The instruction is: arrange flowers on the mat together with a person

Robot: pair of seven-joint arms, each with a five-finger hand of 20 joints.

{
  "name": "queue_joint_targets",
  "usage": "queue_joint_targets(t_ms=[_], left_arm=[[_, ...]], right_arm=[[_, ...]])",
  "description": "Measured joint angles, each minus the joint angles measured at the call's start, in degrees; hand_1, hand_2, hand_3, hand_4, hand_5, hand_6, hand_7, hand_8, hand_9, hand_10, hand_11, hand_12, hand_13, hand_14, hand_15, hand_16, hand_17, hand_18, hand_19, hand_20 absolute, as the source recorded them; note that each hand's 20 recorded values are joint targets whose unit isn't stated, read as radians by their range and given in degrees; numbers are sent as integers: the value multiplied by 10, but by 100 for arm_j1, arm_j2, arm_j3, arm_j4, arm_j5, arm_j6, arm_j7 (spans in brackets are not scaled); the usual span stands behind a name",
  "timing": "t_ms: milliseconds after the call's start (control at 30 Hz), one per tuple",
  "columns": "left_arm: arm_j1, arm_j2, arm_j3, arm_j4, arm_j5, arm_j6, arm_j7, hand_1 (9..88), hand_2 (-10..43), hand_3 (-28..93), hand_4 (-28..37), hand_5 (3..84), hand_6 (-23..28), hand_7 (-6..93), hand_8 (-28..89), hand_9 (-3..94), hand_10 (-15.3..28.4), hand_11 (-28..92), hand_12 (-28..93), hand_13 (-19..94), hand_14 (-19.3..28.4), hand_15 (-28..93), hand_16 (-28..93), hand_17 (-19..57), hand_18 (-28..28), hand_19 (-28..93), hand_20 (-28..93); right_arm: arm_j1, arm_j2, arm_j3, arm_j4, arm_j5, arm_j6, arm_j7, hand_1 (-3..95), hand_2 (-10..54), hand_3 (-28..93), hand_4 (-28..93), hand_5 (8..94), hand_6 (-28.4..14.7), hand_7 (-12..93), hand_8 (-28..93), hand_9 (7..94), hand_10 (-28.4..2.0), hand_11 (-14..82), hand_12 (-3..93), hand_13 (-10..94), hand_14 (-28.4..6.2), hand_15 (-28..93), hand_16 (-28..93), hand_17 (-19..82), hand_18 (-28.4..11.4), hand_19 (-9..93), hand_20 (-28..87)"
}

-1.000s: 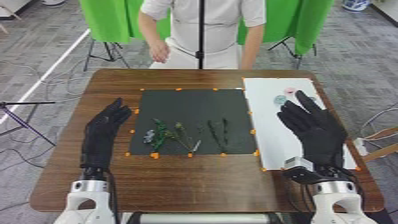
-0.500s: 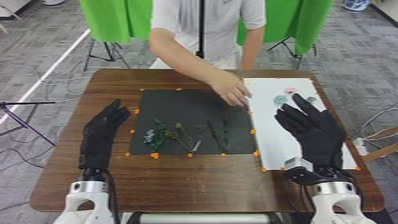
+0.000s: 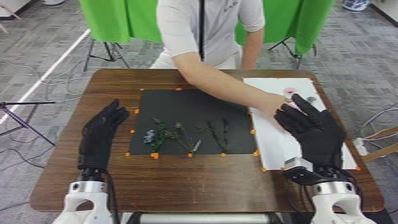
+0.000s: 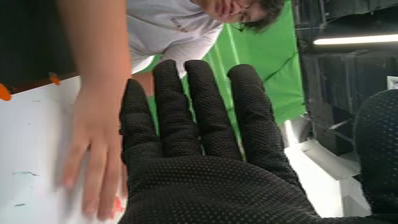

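Someone's hand (image 4: 96, 132) crossed the right edge of the mat (image 3: 167, 107) to the white sheet (image 3: 274, 145), beside my open, empty right hand (image 3: 316, 134), dark stems (image 3: 224, 134) off its left.

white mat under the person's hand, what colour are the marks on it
Red and green, clearest in the right wrist view.

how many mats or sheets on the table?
2: dark mat in the middle, white sheet right of it, partly hidden by the right hand and a person's arm.
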Motion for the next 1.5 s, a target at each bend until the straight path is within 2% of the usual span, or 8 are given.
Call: queue_joint_targets(t_ms=[200,500,767,1100,1500], left_arm=[[1,-4,-10,0,-11,0,-3,258,-59,663,-197,437,52,61,-53,421,124,135,164,365,145,107,22,96,85,23,194],[2,-8,-61,2,-98,0,-3,260,-60,664,-198,437,53,61,-53,421,125,136,164,367,146,107,21,99,84,25,194],[-1,-8,-96,3,-104,0,1,261,-60,663,-196,437,53,60,-53,419,125,136,164,363,145,105,20,103,83,27,197],[39,-17,-245,1,-123,51,10,260,-61,664,-197,438,53,61,-53,419,125,136,164,363,145,106,21,100,84,25,197],[66,-17,-258,-1,-128,60,11,259,-63,667,-195,437,53,60,-53,419,125,135,163,362,145,105,21,98,85,24,196]], right_arm=[[0,0,-8,0,0,8,10,56,69,758,-193,425,-18,108,-85,475,-165,56,129,381,-149,120,181,177,-154,106,290],[-3,0,-16,-10,0,37,13,56,72,757,-193,428,-19,110,-86,478,-165,57,129,384,-151,121,183,177,-154,111,292],[-4,0,-32,-12,0,39,18,56,73,757,-193,429,-19,110,-86,478,-165,57,130,384,-150,121,185,177,-153,111,291],[-4,0,-42,-13,0,48,31,55,75,757,-191,430,-19,110,-86,480,-166,57,129,385,-151,121,186,177,-154,112,292],[-8,-1,-58,-15,-1,58,31,57,76,756,-190,432,-18,112,-87,480,-165,57,129,387,-151,121,186,180,-149,104,292]])
